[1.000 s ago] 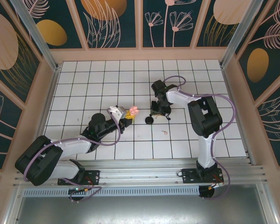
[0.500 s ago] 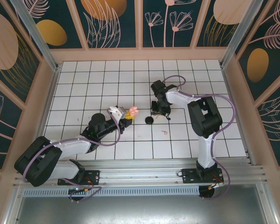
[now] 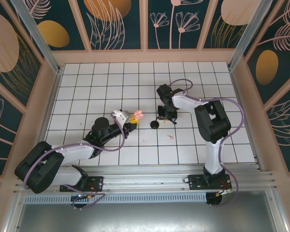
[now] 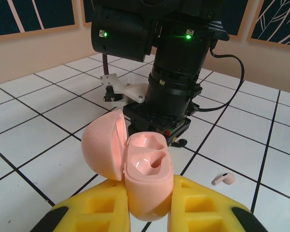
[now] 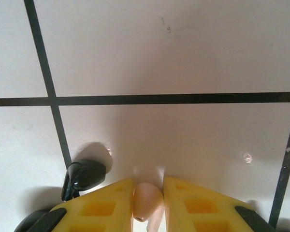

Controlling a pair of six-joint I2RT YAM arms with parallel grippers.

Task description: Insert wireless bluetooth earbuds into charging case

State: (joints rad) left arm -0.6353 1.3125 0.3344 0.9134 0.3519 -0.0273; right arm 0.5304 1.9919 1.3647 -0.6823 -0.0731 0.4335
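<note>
Left gripper clamps the open charging case, left of centre. Right gripper is closing around one earbud on the table, just right of the case. The hold looks set to be shallow, so the bud may slip or twist when lifted. Second earbud lies loose on the near side.

Bright, even light comes from above. A soft shadow rings the right gripper on glossy tiles showing small glare spots.

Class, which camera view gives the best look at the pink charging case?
The left wrist view: the charging case sits close up, lid open, both sockets empty, clamped in the left gripper. The top view shows it as a small pink blob at that gripper's tip.
</note>
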